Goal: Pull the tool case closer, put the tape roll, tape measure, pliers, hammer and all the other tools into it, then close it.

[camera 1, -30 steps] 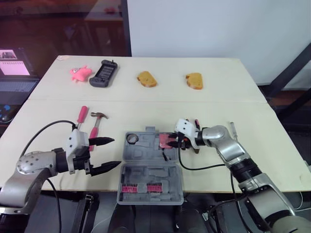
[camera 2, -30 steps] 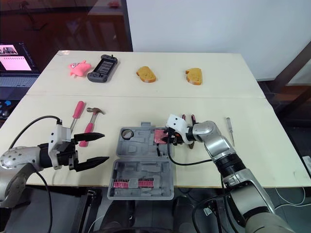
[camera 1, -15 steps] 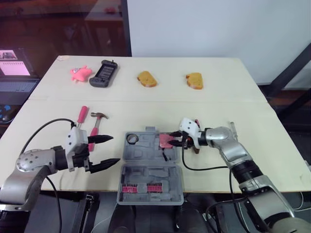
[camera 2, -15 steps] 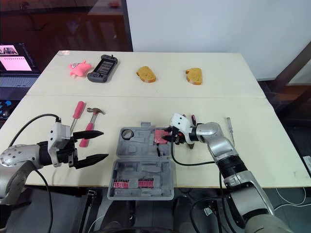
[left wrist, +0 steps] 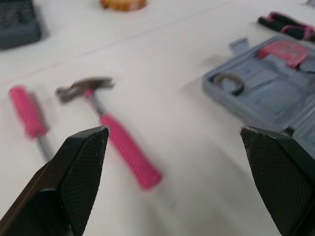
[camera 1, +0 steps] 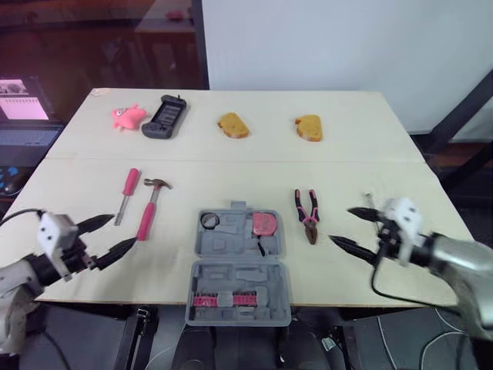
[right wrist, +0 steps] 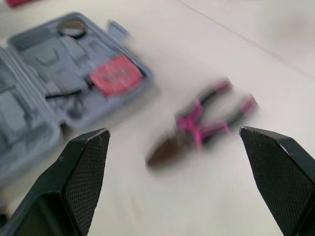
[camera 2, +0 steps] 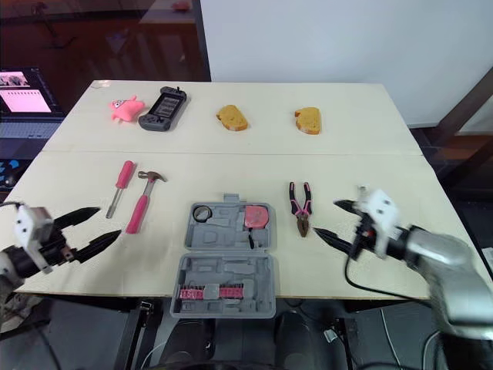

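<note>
- Right of the tool case [camera 1: 239, 262], a thin tool [camera 1: 368, 200] is half hidden behind the right gripper [camera 1: 340, 224]; can't tell its kind.
- Pliers [right wrist: 199, 125], just right of the case: smeared, tips unreadable.
- Hammer [left wrist: 115, 137] and screwdriver [left wrist: 27, 115], left of the case: soft-edged.
- Pink strip [camera 1: 223, 299] in the case's near half: too small to name.

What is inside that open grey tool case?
The grey plastic tool case holds a pink tape measure, a dark tape roll ring and, in its near half, a pink strip of small bits. Most other moulded slots look empty; whatever lies beneath the tape measure is covered.
</note>
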